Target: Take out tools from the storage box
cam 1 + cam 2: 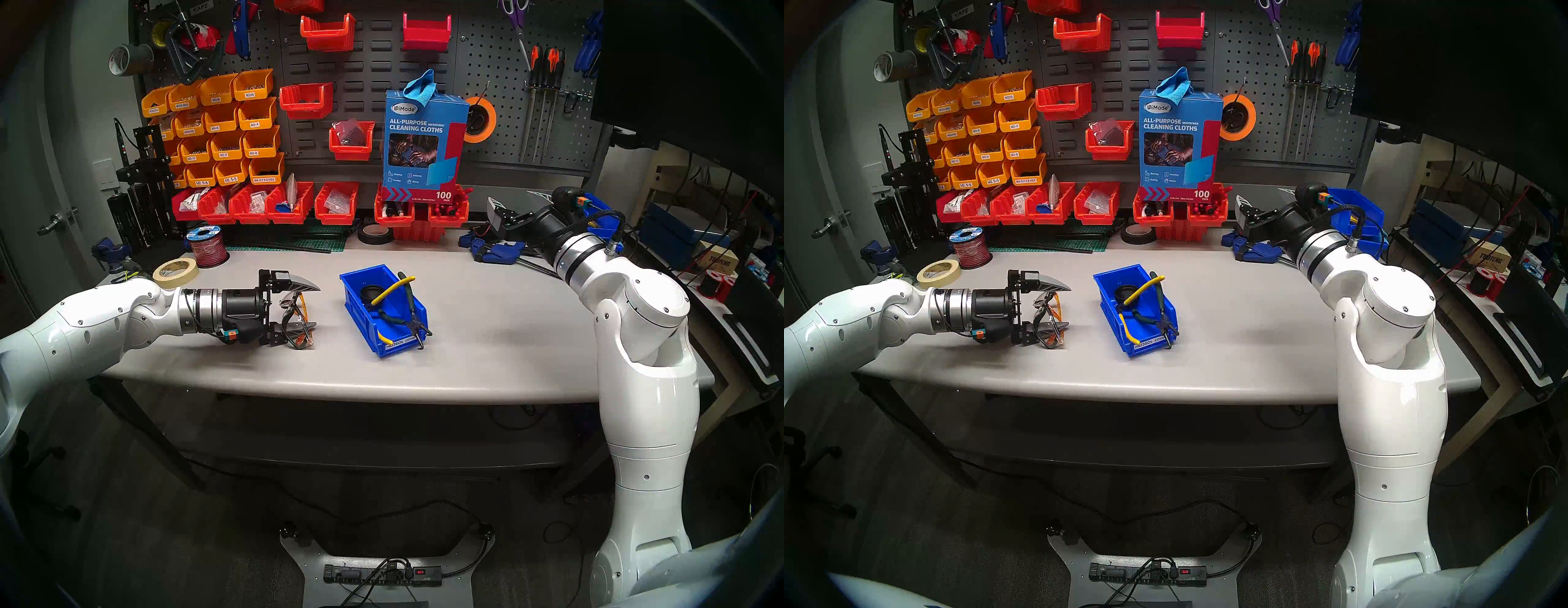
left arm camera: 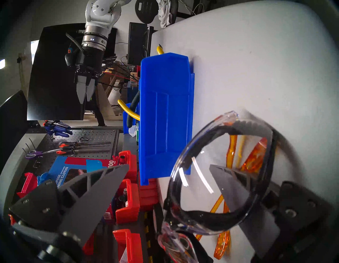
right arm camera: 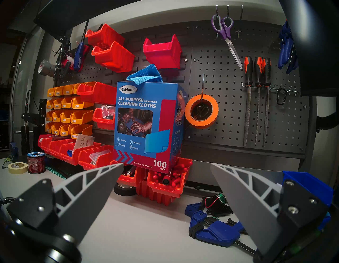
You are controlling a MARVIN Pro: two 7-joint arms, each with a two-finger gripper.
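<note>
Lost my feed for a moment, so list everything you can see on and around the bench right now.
safety glasses: 1, clear lens with orange-black frame, on the table between the left pincer's fingers
storage box: 1, blue, labelled lip, table centre
cutters: 1, yellow handles, in the box
pliers: 1, dark green handles, in the box, nose over the front lip
round cup-shaped piece: 1, black, back of the box
masking tape roll: 1, cream, table's left rear
wire spool: 1, red, beside the tape
cleaning cloth carton: 1, blue-red, on the red bins
clamps: blue, right rear, count unclear
left pincer: open around the glasses
right pincer: open, empty, raised at the right rear
</note>
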